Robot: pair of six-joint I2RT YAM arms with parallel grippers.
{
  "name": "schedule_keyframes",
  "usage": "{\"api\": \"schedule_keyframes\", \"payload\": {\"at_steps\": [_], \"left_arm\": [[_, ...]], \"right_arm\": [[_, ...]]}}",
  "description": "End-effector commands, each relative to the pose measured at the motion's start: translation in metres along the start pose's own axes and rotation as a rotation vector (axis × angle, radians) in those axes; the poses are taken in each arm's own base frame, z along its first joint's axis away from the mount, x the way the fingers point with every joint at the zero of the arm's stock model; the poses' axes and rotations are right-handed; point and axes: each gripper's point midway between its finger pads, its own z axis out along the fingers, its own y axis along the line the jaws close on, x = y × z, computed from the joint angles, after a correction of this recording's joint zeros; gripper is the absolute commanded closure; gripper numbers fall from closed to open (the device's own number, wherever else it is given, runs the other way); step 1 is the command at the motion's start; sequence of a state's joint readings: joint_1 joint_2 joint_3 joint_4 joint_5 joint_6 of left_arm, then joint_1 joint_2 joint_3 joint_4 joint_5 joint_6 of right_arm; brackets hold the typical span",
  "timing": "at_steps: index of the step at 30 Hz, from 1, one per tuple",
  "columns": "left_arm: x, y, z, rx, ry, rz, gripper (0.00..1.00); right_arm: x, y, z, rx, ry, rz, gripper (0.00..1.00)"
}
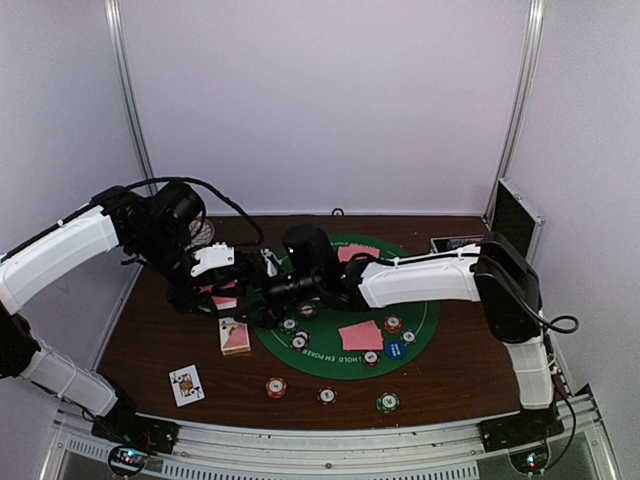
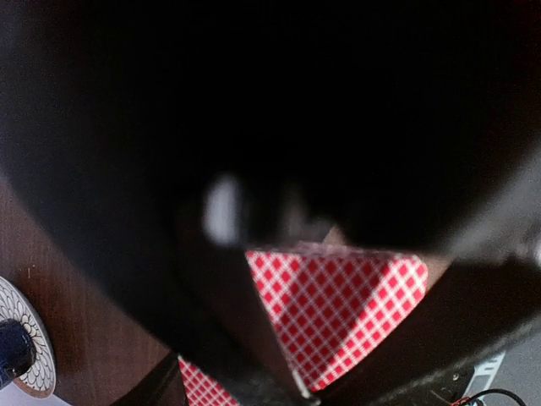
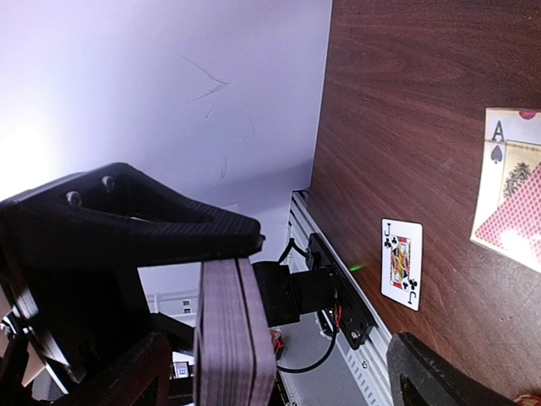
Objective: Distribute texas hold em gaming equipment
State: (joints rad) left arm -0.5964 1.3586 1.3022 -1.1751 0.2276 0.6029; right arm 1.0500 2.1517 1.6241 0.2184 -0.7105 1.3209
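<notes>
The silver-and-black chip case (image 1: 515,215) stands open at the far right corner; its contents are too small to make out. At the far left a dark cup (image 2: 13,351) sits on a patterned plate (image 2: 38,372). The brown desk (image 1: 450,370) carries a round green mat (image 1: 330,365) holding pink-backed cards (image 1: 360,335), striped chips (image 1: 393,324) and a blue disc (image 1: 394,350). Three more chips (image 1: 276,386) lie along the near edge. A face-up jack (image 3: 401,264) lies near left, with a small card pile (image 3: 511,186) showing an ace just beyond it. Pale lilac walls (image 1: 330,100) enclose the space. Both arms reach inward and meet left of the mat. The left claw (image 1: 215,292) is clamped on an upright deck (image 3: 232,334). The right claw (image 1: 262,290) is spread wide, its fingers either side of that deck.
</notes>
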Motion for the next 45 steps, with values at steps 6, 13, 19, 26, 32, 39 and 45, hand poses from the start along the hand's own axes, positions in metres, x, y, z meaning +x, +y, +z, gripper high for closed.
{"api": "schedule_keyframes", "payload": {"at_steps": [6,13,19,26,32,39,45], "left_arm": [[-0.015,0.008,-0.013,-0.047,-0.063,0.013,0.78],[-0.016,0.006,-0.015,-0.041,-0.072,0.014,0.78],[-0.016,0.005,-0.016,-0.040,-0.073,0.014,0.78],[-0.015,0.004,-0.016,-0.042,-0.073,0.015,0.78],[-0.015,0.004,-0.016,-0.041,-0.074,0.014,0.78],[-0.015,0.004,-0.016,-0.039,-0.074,0.014,0.78],[-0.016,0.004,-0.016,-0.039,-0.076,0.014,0.78]], "right_arm": [[-0.010,0.013,0.011,-0.094,-0.049,0.018,0.11],[-0.022,0.008,0.012,-0.126,-0.099,0.061,0.13],[-0.028,0.012,0.019,-0.142,-0.095,0.062,0.14],[-0.029,-0.002,0.021,-0.124,-0.091,0.085,0.20],[-0.032,-0.006,0.009,-0.124,-0.101,0.091,0.26],[-0.027,-0.006,-0.008,-0.118,-0.093,0.085,0.34],[-0.025,-0.005,-0.017,-0.097,-0.076,0.070,0.38]]}}
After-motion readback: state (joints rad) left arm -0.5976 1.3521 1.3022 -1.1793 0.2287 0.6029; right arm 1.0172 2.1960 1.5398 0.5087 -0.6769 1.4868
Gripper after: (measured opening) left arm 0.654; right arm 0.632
